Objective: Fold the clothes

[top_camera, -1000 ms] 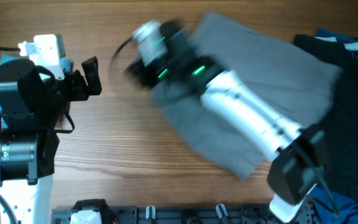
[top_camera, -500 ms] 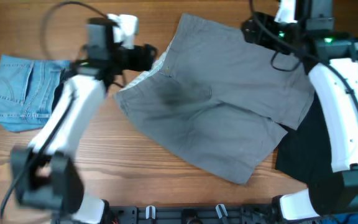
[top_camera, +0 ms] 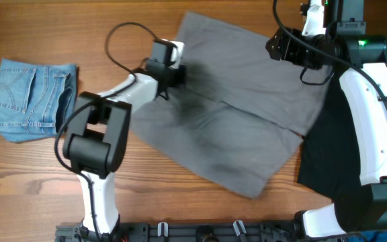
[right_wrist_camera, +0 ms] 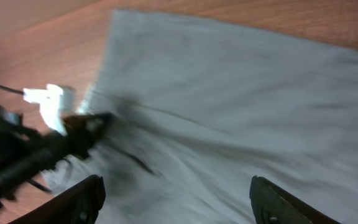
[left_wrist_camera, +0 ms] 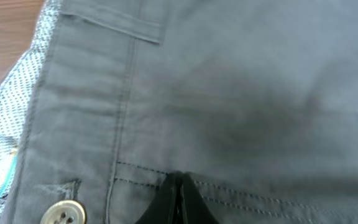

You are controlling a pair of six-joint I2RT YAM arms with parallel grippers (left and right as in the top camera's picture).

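Closed tip to tip, the left fingers point(left_wrist_camera: 179, 198) press on the pair of plain mid-grey woven shorts point(top_camera: 247, 121) just under the waistband seam, near the pale button point(left_wrist_camera: 59, 215) — whether any cloth is nipped between them I cannot tell. The right fingers point(right_wrist_camera: 82, 200) stand wide apart, hanging above the far right part of the shorts and touching nothing. The shorts lie spread open, unfolded and slanted across the middle of the wooden desk point(top_camera: 39, 181), running from the far edge down toward the near edge. Half a second ago the left arm stretched over bare wood beside the turned-up waistband lining. Now it has bent in and its fingers sit on the waistband. The right arm has hardly moved. My reading is that the spreading is about done and the left side is shifting the shorts to straighten them — the right has yet to come down. The folded light-blue denim piece point(top_camera: 29, 97) at the left edge and the large black garment point(top_camera: 328, 168) at the right edge play no part.
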